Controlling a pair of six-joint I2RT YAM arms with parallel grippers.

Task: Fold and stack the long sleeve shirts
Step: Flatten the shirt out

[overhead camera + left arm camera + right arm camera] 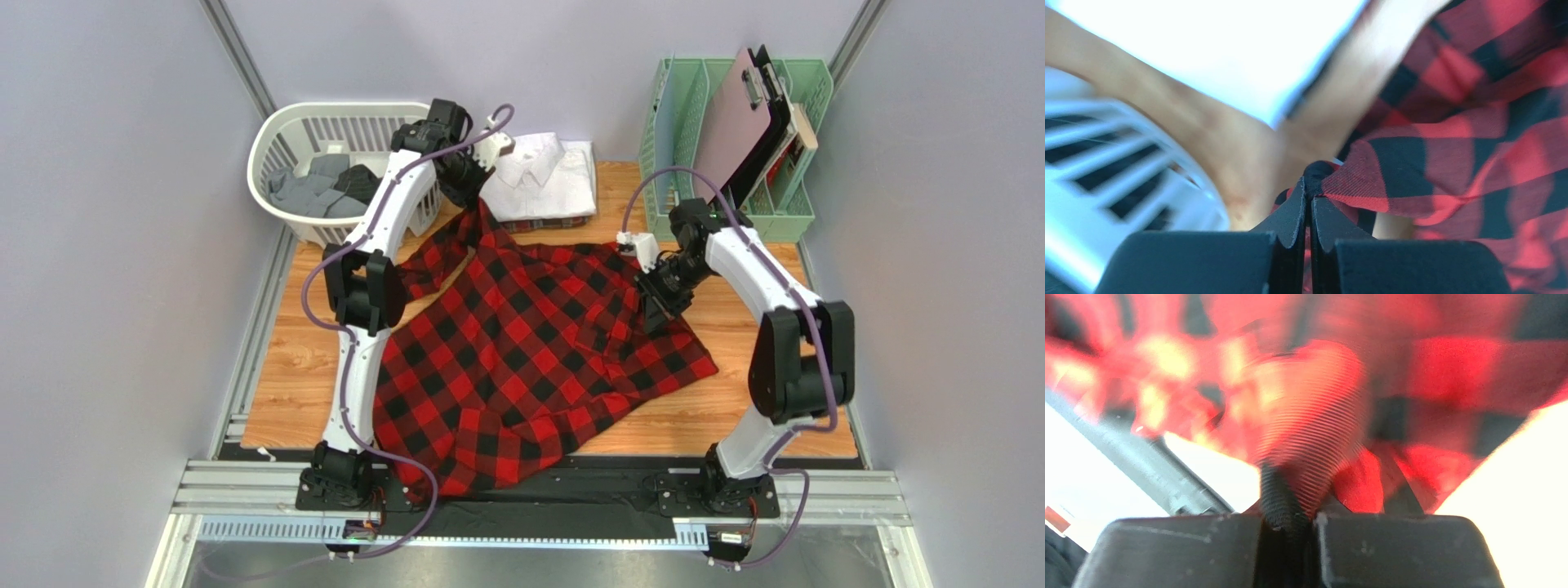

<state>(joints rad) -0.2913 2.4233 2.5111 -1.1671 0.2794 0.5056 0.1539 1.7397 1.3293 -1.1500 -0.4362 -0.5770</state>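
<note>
The red checked shirt (540,355) is spread on the table (276,392), its cloth pinched tight in the left end effector (1310,184) and the right end effector (1287,508). Little is held, so it may be dropped; the white shirt (540,165) nearby may be bumped.

A robot lab cell: grey panel walls (111,245) and aluminium rails (233,490) enclosing a wooden table (294,392).

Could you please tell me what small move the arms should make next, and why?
Probably lift both pinches a little and draw them apart. The left gripper and the right gripper are each shut on the red-and-black checked flannel shirt, which lies rumpled and unfolded on the table, so it likely needs spreading flat before any fold.
</note>
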